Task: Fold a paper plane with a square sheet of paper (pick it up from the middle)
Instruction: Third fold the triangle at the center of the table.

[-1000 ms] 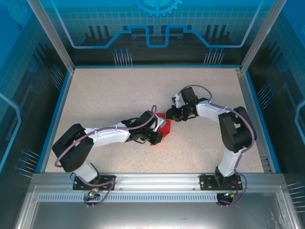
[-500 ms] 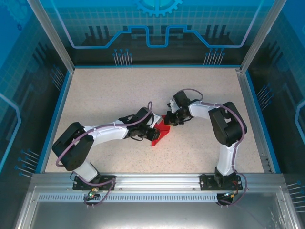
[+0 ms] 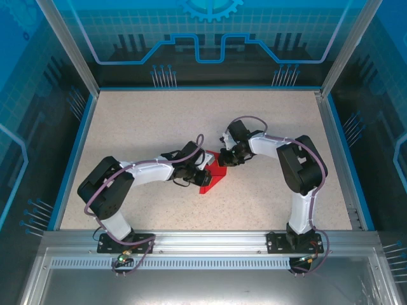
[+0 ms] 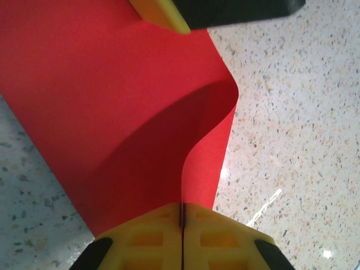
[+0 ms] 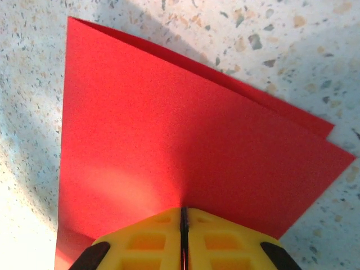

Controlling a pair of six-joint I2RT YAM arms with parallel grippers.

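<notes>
The square sheet of paper (image 3: 209,180) is bright red and lies folded at the table's centre between both arms. In the left wrist view the paper (image 4: 112,101) has a curled free edge that runs into the seam of my left gripper (image 4: 181,216), which is shut on it. A yellow finger (image 4: 160,12) of the other arm rests at its far side. In the right wrist view the paper (image 5: 169,146) shows two stacked layers with a crease-like shade leading into my right gripper (image 5: 183,216), shut on it. From above, the left gripper (image 3: 201,170) and the right gripper (image 3: 224,159) nearly meet.
The speckled table (image 3: 146,127) is walled by a blue rim (image 3: 76,152) on the left, back and right, with an aluminium rail (image 3: 203,238) along the front. Open tabletop lies on all sides of the paper.
The right gripper has moved down onto the paper, close to the left gripper. The left arm's elbow has swung inward and the paper has shifted slightly with it.
</notes>
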